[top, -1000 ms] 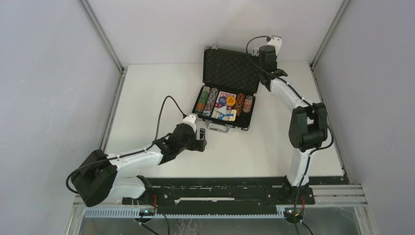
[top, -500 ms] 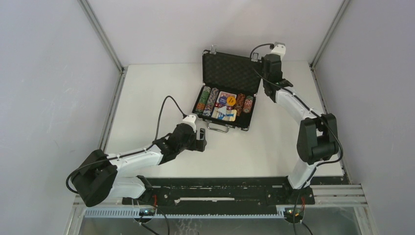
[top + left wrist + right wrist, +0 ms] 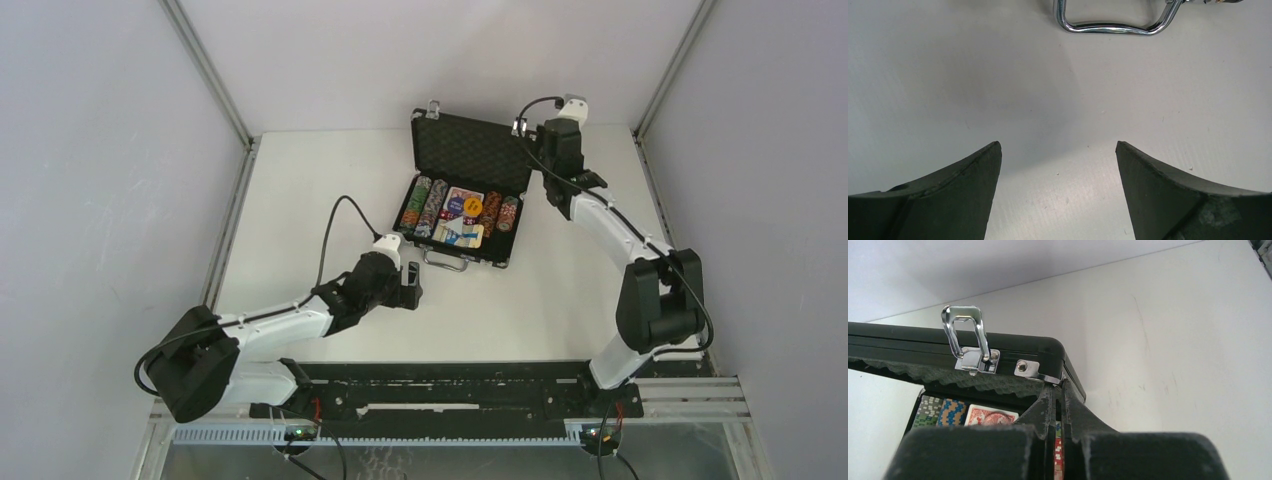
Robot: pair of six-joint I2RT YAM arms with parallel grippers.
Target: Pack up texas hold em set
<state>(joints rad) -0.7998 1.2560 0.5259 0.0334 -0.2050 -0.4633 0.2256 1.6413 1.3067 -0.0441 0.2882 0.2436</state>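
Here's the small black briefcase [image 3: 470, 150], sitting open toward the far side of the white tabletop [image 3: 300, 200], front edge facing the arms. Its lid [image 3: 908, 342] is raised, and the grey egg-crate foam lining faces us in the overhead view.

Inside the base, rows of multicoloured poker chips [image 3: 421, 208] fill the left end, with more rows at the right end. Between them sit the red-backed cards [image 3: 458, 196] with an orange round button [image 3: 472, 204] lying on top. A blue card box [image 3: 458, 234] lies just in front of those, nearer the front wall.

Up at the far right corner of the lid we find the right hand [image 3: 1058, 390]. Its fingers are pressed tight with the lid's thin edge between them. The tips touch the lid's corner just under a small silver bracket [image 3: 1030, 369]. Beside that bracket a silver latch [image 3: 965, 340] sticks up from the lid's edge. Chips and a red card back peek out below the foam in the wrist view.

Now the left hand [image 3: 1058, 147]: it's down low over the tabletop on the near side of the case, jaws spread wide, gripping nothing, only bare white surface between the fingers. The briefcase's silver handle [image 3: 1113, 22] lies flat on the tabletop just ahead of it, clear of both fingertips
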